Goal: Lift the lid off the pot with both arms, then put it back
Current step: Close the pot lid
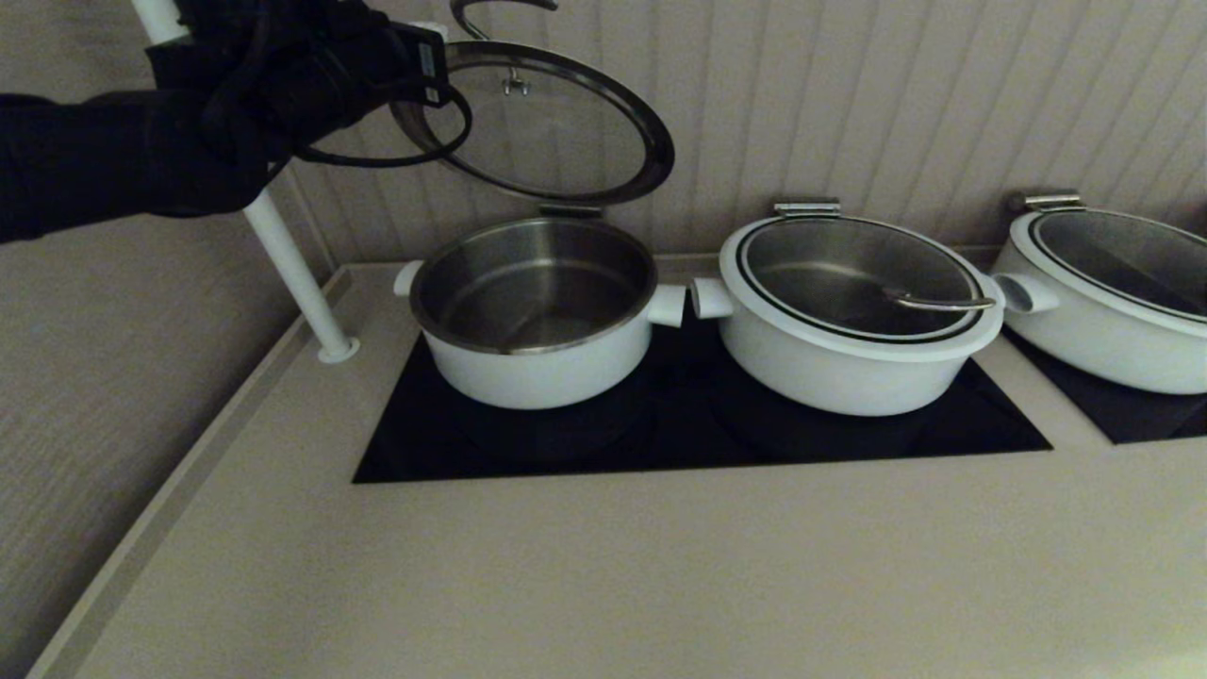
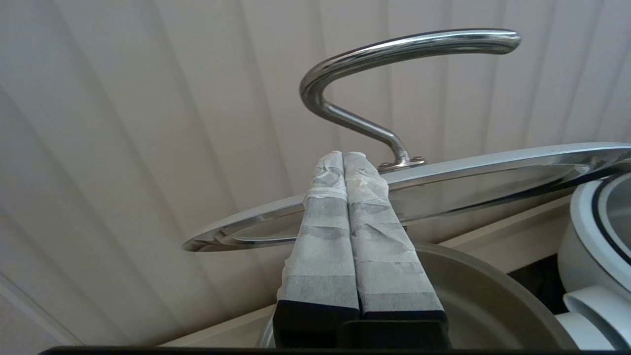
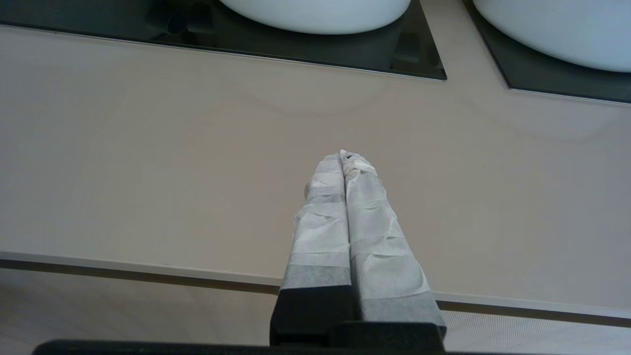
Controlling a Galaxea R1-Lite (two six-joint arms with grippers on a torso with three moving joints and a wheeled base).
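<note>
Lid [image 1: 556,132] raised off pot [image 1: 533,316], tilted up steeply on hinge at back rim, glass facing forward, looped steel handle [image 2: 394,74] on far side toward panelled wall [image 1: 896,104]. Pot open, steel liner bare inside, sitting on left of black hob [image 1: 679,443] set in counter [image 1: 603,575]. Left claw [image 2: 343,157] high up at lid's left edge, taped fingers [image 2: 325,231] pressed together with nothing between them, tips lying against lid rim just beside handle's foot; not clamped on lid. Left arm reaching in from upper left in head view, black cable looped in front of glass. Right claw [image 3: 345,157] low over bare counter near its front edge, fingers together, empty, well apart from pot; out of sight in head view. Second white pot [image 1: 849,321] just right of open pot, lid on, stub handles nearly touching. Third white pot [image 1: 1113,292] further right on separate hob, lid on. White pole [image 1: 292,264] slanting up from counter's left edge.
</note>
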